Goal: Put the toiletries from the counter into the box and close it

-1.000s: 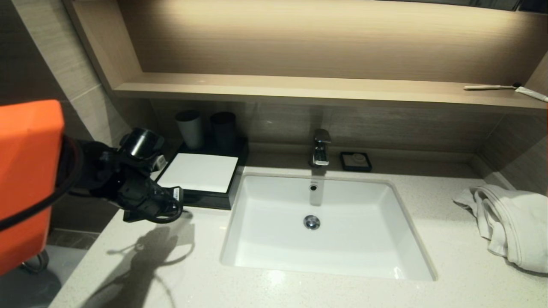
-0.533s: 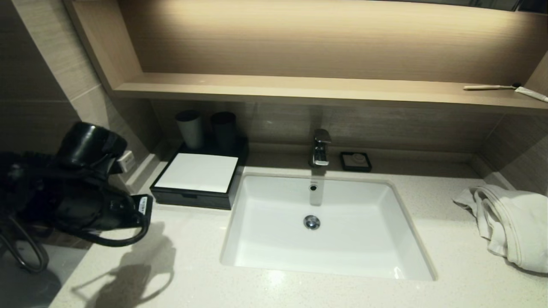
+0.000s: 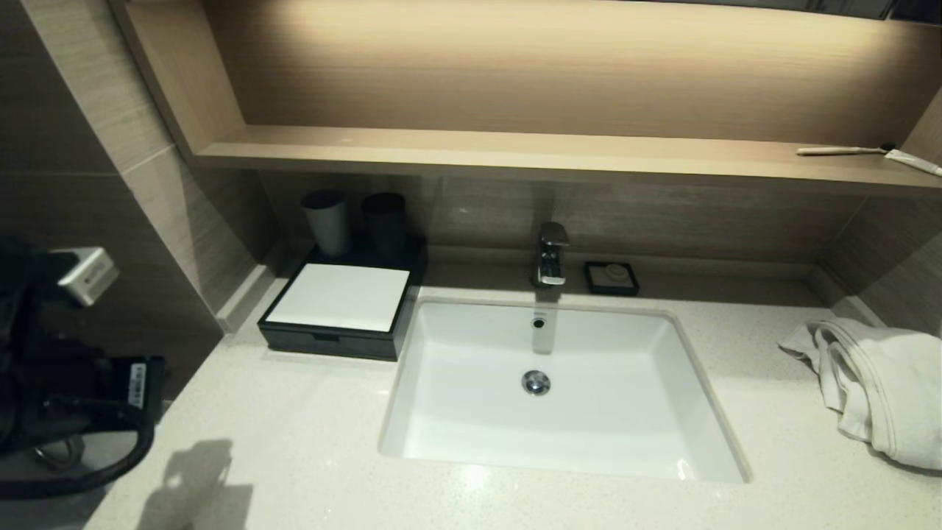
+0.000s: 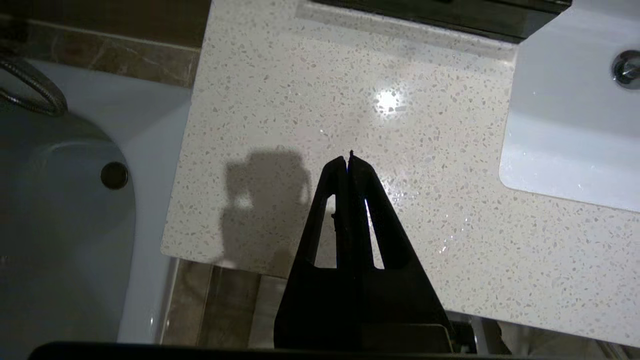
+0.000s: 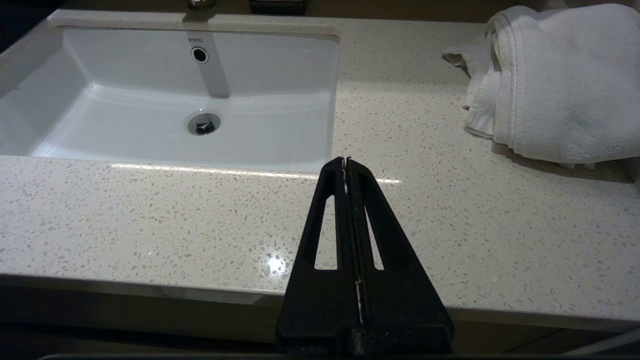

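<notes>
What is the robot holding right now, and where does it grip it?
Nothing. The left gripper and the right gripper are both shut and empty above the counter.

Legible marking, one item: "TOTO", small dark lettering on the rear inner wall of the white sink (image 5: 150,75) (just above the overflow hole). Nothing else readable.

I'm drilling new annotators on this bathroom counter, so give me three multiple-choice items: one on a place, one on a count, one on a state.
1. Where is the towel?
A. in the sink
B. on the counter right of the sink
C. on the shelf

2. How many cups stand behind the box?
A. one
B. two
C. four

3. The box lid is:
A. closed
B. propped open
C. missing

Key: B, it lies on the counter beside the sink; B, two dark cups show; A, the white lid sits flat.
</notes>
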Tool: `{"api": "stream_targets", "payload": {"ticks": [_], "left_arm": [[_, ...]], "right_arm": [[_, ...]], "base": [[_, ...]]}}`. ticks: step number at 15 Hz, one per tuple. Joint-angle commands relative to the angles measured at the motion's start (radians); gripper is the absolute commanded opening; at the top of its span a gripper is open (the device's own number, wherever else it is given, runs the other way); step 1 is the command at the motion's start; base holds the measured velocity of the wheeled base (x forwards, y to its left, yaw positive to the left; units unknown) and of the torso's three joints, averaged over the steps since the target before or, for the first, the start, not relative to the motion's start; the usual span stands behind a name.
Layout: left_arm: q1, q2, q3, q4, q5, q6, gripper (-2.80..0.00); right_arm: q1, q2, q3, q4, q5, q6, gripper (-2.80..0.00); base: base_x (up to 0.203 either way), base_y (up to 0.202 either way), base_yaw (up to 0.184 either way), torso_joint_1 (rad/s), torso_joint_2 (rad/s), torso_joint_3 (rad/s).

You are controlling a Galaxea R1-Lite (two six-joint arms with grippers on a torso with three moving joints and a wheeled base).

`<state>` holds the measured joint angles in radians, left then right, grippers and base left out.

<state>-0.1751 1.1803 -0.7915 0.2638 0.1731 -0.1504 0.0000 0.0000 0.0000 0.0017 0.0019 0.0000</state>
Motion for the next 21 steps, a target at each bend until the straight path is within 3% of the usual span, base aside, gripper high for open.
{"api": "stream_targets", "payload": {"ticks": [1, 4, 10, 14, 18, 21], "left_arm": [[0.015, -0.142, 0.066, -0.043, 0.002, 0.023, -2.8], [0.049, -0.303, 0.179, -0.116, 0.005, 0.075, -2.8], [0.056, -0.58, 0.314, -0.132, 0.033, 0.087, -2.8], [0.062, -0.767, 0.353, -0.132, 0.105, 0.087, -2.8], [0.185, -0.915, 0.409, -0.132, 0.135, 0.104, -2.8], [0.193, -0.993, 0.459, -0.124, 0.123, 0.118, -2.8]], "right_arm": [[0.0, 0.0, 0.0, 0.0, 0.0, 0.0, -2.8], [0.0, 0.0, 0.0, 0.0, 0.001, 0.0, -2.8], [0.0, 0.0, 0.0, 0.0, 0.001, 0.0, -2.8], [0.0, 0.0, 0.0, 0.0, 0.001, 0.0, -2.8], [0.0, 0.0, 0.0, 0.0, 0.0, 0.0, -2.8], [0.0, 0.0, 0.0, 0.0, 0.001, 0.0, -2.8]], "base": [[0.0, 0.0, 0.0, 0.0, 0.0, 0.0], [0.0, 0.0, 0.0, 0.0, 0.0, 0.0], [0.0, 0.0, 0.0, 0.0, 0.0, 0.0], [0.0, 0.0, 0.0, 0.0, 0.0, 0.0], [0.0, 0.0, 0.0, 0.0, 0.0, 0.0], [0.0, 0.0, 0.0, 0.0, 0.0, 0.0]]}}
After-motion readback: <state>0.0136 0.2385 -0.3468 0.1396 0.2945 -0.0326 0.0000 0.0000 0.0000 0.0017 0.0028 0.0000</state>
